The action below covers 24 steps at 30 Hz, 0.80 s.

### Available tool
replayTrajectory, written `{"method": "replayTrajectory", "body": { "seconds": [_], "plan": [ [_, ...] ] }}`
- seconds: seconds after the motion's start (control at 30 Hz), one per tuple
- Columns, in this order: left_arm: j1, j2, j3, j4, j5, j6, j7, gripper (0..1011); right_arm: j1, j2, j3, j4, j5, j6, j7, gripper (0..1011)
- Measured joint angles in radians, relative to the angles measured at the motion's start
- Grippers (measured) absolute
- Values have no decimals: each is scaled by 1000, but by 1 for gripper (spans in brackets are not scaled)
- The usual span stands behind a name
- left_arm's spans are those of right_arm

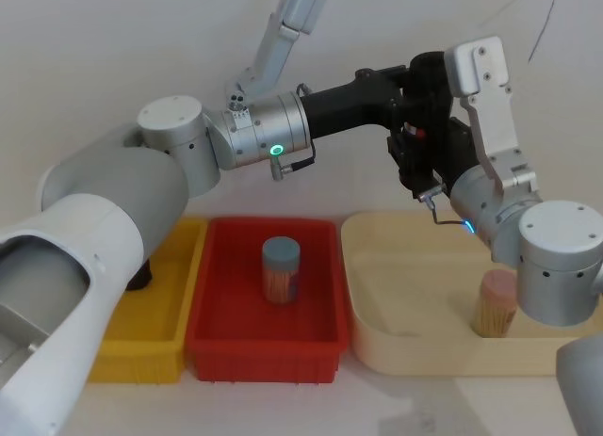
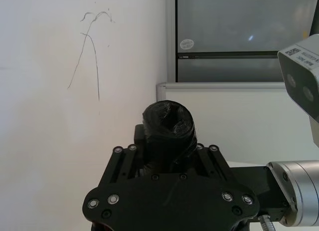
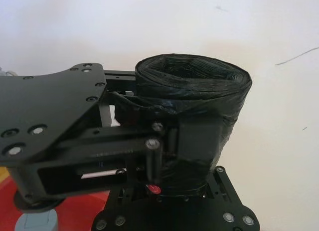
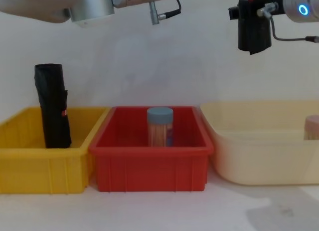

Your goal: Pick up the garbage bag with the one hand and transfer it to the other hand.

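Black tightly rolled plastic garbage bag [image 3: 192, 121] is up in the air w/ both end effectors on it, above the cream bin. Green-ringed left end effector [image 2: 167, 163] clamps it; blue-ringed right end effector [image 3: 172, 141] is also closed around it. Below: red plastic bin [image 4: 149, 166] w/ a grey-lidded toothpick jar [image 4: 159, 127], cream tray [image 1: 396, 342] w/ a pink-lidded jar [image 1: 496, 304]. Chest view adds a slimmer black roll [image 4: 52, 106] upright in the yellow bin [image 4: 30, 171].
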Motion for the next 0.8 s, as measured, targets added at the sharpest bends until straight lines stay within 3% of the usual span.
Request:
{"method": "replayTrajectory", "body": {
  "seconds": [0.57, 0.67, 0.8],
  "plan": [
    [0, 0, 1, 0, 1, 0, -1, 937, 8, -3, 5, 14, -16, -2, -18, 513],
    [0, 0, 1, 0, 1, 0, -1, 1001, 12, -4, 12, 20, -25, -2, -34, 513],
    [0, 0, 0, 0, 1, 0, -1, 1000, 17, -5, 27, 31, -40, -1, -64, 513]
  ]
}}
